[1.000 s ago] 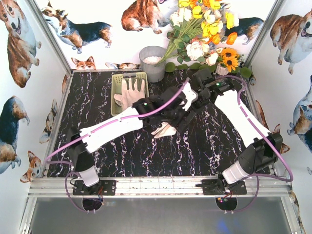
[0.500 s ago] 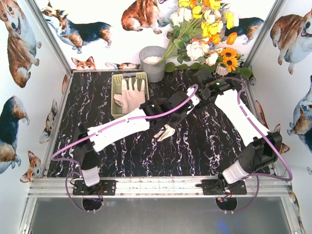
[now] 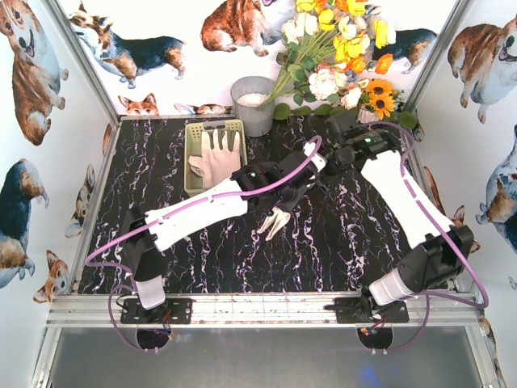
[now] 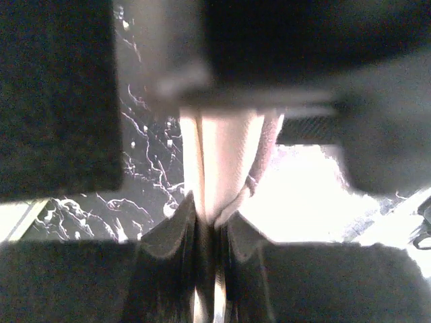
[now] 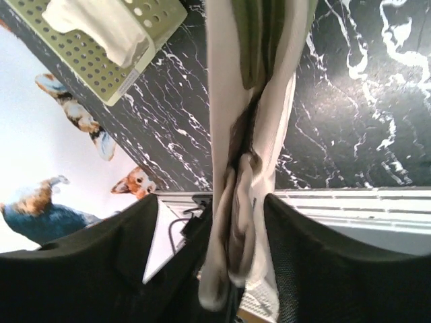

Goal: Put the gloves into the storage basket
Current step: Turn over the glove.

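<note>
At the middle of the black marbled table (image 3: 323, 250), I am pinching a cream-white glove (image 3: 275, 221) in my left claw (image 4: 205, 225). Its two fingers are pressing together on a fold of the cloth, as the left wrist view shows from close up, though much of that view is blurred and dark. The glove is hanging limp from the grip, its fingers trailing towards the near edge in the overhead view. Whether its lowest end is touching the table I cannot tell.

My right claw (image 5: 210, 202) is standing just beside the left one, on its far right side, with its fingers apart. The glove's cream and grey-green folds are running down between them in the right wrist view, and as far as that view shows, the cloth is not being squeezed there.

The pale yellow-green basket (image 3: 191, 149) is sitting at the far left of the table, apart from that glove. A second glove (image 3: 218, 153) is lying flat inside it, fingers pointing towards the back wall and thumb reaching the left wall. A grey bucket (image 3: 253, 109) is standing just beside the basket's far right corner, and a bunch of yellow, white and orange flowers (image 3: 335, 48) is leaning over the back right of the table.
</note>
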Motion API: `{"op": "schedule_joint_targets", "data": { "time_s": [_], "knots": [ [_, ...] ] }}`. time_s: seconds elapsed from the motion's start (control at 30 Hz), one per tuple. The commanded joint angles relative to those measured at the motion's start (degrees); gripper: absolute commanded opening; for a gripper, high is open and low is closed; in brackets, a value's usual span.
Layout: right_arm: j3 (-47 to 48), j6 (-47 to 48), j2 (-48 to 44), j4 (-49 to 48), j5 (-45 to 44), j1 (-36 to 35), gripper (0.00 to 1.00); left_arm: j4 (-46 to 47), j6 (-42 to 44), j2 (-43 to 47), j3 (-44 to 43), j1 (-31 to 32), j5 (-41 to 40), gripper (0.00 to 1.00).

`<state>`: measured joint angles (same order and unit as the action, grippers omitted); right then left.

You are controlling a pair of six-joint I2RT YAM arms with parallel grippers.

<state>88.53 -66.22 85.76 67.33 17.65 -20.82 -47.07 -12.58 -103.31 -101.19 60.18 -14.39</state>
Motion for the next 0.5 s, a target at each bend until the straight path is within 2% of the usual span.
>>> {"op": "schedule_joint_targets", "data": {
  "time_s": [0.0,0.03,0.1,0.27,0.47],
  "knots": [
    [3.70,4.61,-4.17,-3.05,-0.56,2.78,0.74,-0.13,-4.11,3.08,1.51,-1.81,2.34,0.00],
    [4.13,5.25,-4.60,-2.91,-0.40,3.59,0.81,-0.14,-4.65,3.45,1.87,-2.27,2.88,0.00],
    [5.11,6.93,-5.45,-2.63,-0.19,5.57,0.86,-0.43,-5.80,4.07,2.50,-3.17,3.74,0.00],
    [5.12,11.84,-9.10,-4.91,1.41,10.19,0.88,0.21,-11.39,6.74,2.85,-7.56,7.35,0.00],
    [-8.70,13.00,-18.33,-22.97,11.59,13.76,0.89,7.04,-24.88,12.94,4.88,-16.06,18.08,0.00]
  ]
}}
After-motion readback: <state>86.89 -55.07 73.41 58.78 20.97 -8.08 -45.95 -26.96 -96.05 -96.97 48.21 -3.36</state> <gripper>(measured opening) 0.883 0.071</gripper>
